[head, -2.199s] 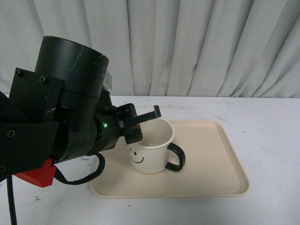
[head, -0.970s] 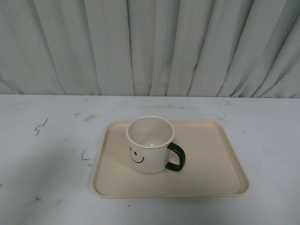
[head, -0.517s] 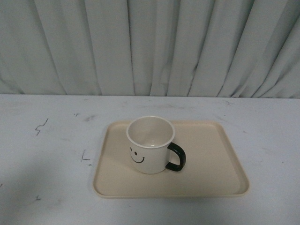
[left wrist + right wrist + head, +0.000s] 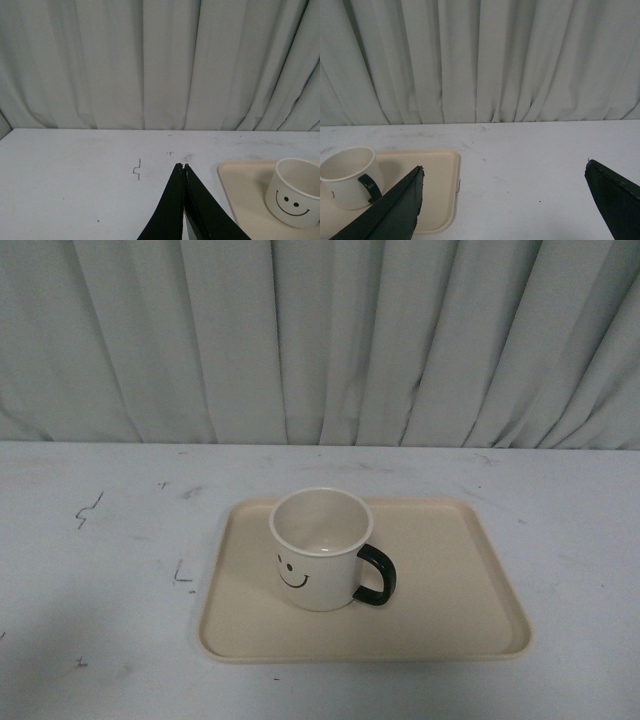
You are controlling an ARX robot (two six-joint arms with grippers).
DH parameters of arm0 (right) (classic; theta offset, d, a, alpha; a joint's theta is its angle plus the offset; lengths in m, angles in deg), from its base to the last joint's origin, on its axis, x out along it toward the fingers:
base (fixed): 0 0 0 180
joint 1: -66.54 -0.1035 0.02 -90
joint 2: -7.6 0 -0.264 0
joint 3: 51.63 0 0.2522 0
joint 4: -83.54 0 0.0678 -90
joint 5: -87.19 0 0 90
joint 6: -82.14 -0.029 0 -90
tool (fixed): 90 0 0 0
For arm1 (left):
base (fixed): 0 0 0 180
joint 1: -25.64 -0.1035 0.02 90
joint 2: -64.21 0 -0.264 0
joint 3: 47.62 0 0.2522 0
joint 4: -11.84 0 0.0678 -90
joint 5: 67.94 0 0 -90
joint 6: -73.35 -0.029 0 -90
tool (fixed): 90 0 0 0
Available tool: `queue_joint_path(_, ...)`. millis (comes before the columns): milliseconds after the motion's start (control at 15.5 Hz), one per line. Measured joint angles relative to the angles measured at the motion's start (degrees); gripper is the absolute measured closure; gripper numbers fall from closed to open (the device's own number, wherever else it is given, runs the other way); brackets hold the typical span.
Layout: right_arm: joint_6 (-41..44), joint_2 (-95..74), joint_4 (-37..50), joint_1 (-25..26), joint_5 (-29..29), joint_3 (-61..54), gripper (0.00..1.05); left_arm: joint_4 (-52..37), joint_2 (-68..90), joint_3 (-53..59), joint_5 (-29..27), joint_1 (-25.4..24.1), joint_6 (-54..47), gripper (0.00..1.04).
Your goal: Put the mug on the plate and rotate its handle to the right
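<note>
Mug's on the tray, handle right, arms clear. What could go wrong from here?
1. The cream-white smiley-face mug stands on the flat beige rectangular plate, but its glossy black loop handle seems to angle right and slightly toward the camera; a strict check might fail it.
2. The open right gripper faces the mug; a low forward move could clip the handle.

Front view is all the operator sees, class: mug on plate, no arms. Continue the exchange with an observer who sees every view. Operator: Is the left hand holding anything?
Observer: No. The left hand is shut on nothing, tips together, with the mug off to one side of it.
Operator: And the other one?
Observer: The right hand is open and empty, its fingers spread wide.
</note>
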Motion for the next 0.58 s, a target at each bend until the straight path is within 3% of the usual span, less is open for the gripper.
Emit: queue_joint_path(582, 0.0, 0.0, 0.0, 0.0, 0.0, 0.0, 0.06, 14.0, -13.9, 0.0, 0.0, 0.0, 0.0, 1.03)
